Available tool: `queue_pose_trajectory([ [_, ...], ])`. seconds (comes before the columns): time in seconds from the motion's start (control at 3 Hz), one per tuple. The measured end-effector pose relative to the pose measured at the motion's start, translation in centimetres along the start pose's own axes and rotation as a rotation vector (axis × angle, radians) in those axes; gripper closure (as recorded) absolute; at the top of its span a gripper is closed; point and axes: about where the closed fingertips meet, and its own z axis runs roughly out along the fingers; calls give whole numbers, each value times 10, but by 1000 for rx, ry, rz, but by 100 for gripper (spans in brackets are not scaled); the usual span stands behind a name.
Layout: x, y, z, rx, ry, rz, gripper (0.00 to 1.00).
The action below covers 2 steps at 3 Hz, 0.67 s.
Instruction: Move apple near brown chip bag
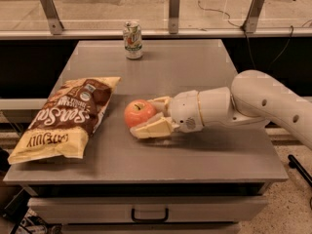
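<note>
Apple point(139, 112), probably firm, smooth and apt to roll, sits mid-table just right of the bag point(66, 118), the gripper point(142, 117) reaching from the right and pinching its widest part.

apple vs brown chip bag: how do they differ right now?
Size: apple small, round; brown chip bag far larger, flat, crinkly. Colour: apple red-orange; bag brown with yellow ends. State: apple held in the gripper mid-table; bag lies untouched. Both are on the table.
</note>
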Motion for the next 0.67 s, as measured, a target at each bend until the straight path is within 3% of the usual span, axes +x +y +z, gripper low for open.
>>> queue_pose_trajectory([
  [0.67, -2, 2, 3, -7, 1, -4, 35],
])
